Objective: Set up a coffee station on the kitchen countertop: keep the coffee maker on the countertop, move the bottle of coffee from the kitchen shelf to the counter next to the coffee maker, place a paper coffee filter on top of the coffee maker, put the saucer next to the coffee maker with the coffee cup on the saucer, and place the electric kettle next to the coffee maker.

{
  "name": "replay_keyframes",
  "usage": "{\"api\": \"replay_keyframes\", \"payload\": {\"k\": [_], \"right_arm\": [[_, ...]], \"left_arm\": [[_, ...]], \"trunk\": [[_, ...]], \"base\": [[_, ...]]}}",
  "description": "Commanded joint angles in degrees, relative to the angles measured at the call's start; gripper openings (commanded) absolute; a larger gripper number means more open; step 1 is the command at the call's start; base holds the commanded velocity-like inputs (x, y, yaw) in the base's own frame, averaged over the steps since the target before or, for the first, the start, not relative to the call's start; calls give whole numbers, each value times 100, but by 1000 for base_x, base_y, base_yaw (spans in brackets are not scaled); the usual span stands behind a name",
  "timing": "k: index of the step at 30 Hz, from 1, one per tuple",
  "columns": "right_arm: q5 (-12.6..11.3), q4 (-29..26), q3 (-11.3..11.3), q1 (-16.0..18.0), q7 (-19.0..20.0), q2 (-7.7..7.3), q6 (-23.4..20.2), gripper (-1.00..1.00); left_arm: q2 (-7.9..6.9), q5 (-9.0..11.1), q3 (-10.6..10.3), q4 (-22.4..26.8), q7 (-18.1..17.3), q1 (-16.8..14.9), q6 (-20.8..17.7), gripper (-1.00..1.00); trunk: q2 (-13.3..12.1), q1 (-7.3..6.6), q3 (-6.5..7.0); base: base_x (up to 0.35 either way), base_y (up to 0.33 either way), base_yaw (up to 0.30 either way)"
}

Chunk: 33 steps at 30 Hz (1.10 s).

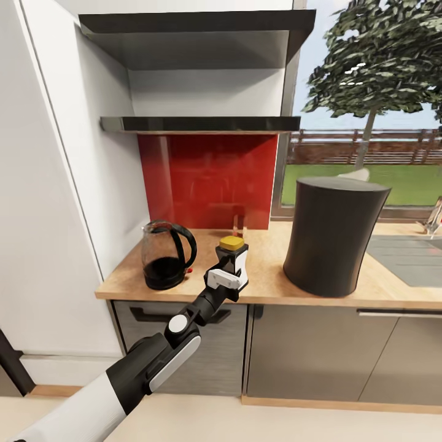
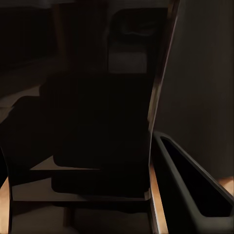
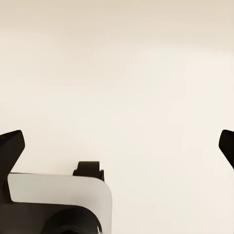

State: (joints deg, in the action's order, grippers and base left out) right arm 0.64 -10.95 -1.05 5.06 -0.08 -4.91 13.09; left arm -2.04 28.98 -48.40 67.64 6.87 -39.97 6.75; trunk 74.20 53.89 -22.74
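Left gripper (image 1: pixel 236 263) is clamped on the bottle of coffee (image 1: pixel 232 244) w/ yellow lid, over the kitchen countertop (image 1: pixel 270 279) btw electric kettle (image 1: pixel 164 255) and coffee maker (image 1: pixel 334 236) (right gripper (image 3: pixel 119 146) spread wide, holding nothing).

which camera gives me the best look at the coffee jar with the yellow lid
The head view: the bottle of coffee is held over the kitchen countertop between the electric kettle and the coffee maker, gripped by the left pincer. The left wrist view gives just a dark, close-up mass, probably the jar. The right wrist view faces a plain pale surface.
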Motion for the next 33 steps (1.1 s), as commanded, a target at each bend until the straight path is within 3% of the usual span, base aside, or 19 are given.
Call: {"api": "replay_keyframes", "payload": {"k": [1,12,33], "right_arm": [[6,5,-9,4,-1,-1,18,100],[6,5,-9,4,-1,-1,18,100],[6,5,-9,4,-1,-1,18,100]], "left_arm": [[-8,37,-30,3,42,-11,30,-100],[-7,42,-24,-5,42,-11,28,-100],[-7,46,-22,-23,42,-11,28,-100]], "trunk": [[46,23,-25],[46,23,-25],[46,23,-25]], "base": [[0,0,0],[7,-5,0],[169,-125,0]]}}
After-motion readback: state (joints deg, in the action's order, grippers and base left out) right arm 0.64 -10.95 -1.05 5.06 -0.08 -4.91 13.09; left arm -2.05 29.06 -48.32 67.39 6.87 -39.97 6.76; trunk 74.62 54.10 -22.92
